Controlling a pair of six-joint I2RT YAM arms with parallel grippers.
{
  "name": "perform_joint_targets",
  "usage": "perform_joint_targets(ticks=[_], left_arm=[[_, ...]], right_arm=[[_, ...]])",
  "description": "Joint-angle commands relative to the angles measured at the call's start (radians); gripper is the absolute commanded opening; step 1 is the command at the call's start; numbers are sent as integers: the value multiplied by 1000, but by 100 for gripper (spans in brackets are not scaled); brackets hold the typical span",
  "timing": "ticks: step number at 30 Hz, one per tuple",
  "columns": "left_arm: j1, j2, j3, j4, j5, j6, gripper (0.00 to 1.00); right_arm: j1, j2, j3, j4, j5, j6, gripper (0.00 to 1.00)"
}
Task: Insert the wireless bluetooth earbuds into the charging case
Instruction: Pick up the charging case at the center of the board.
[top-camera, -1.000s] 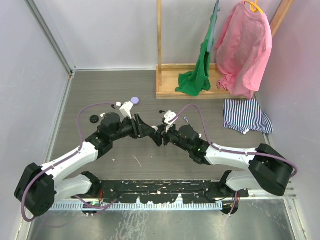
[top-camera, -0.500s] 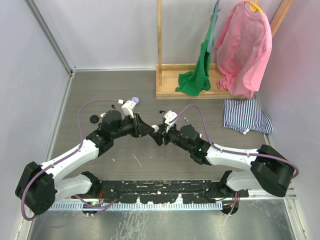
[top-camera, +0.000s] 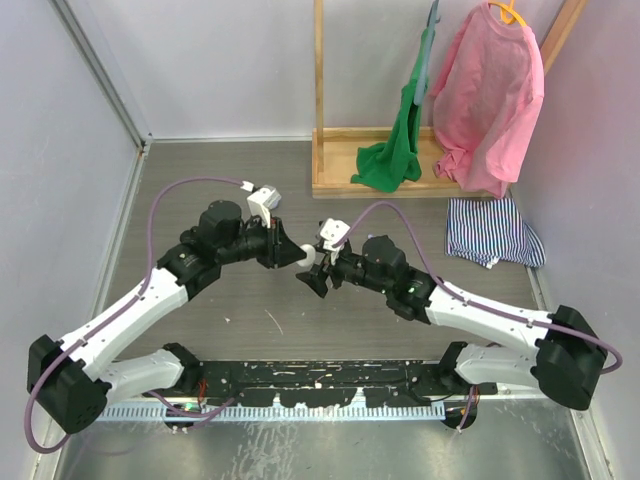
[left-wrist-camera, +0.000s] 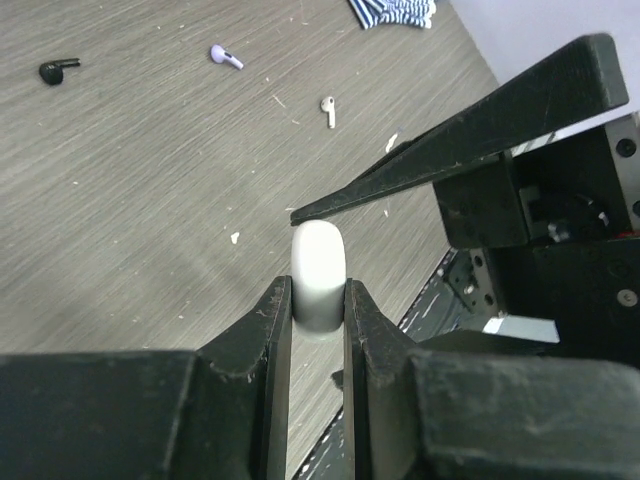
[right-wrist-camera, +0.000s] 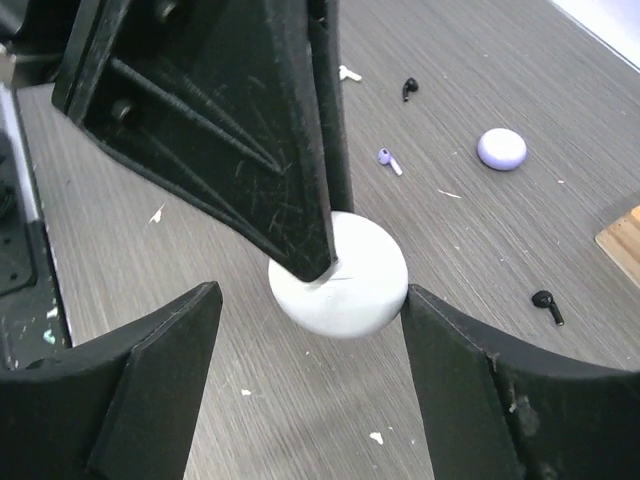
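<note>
The left gripper (left-wrist-camera: 318, 292) is clamped on the flat faces of the white charging case (left-wrist-camera: 318, 258) above the middle of the table (left-wrist-camera: 150, 200), the right gripper (right-wrist-camera: 310, 300) stands open around it and holds nothing, and the lilac earbud (left-wrist-camera: 226, 56), white earbud (left-wrist-camera: 327, 110) and black earbud (left-wrist-camera: 58, 69) lie loose on the table beyond, probably light, hard and slippery, so best pinched gently across the body.

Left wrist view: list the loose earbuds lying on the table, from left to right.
black earbud -> lilac earbud -> white earbud
</note>
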Motion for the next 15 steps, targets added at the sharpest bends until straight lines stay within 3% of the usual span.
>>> perform_joint_targets(ticks=[1, 9, 15], left_arm=[[-4, -4, 115, -171, 21, 158, 4], [-4, 33, 273, -441, 86, 389, 1], [-4, 63, 347, -548, 154, 515, 0]], right_arm=[[-20, -54, 110, -197, -168, -125, 78], [-168, -39, 245, -406, -435, -196, 77], [-190, -20, 297, -435, -564, -216, 74]])
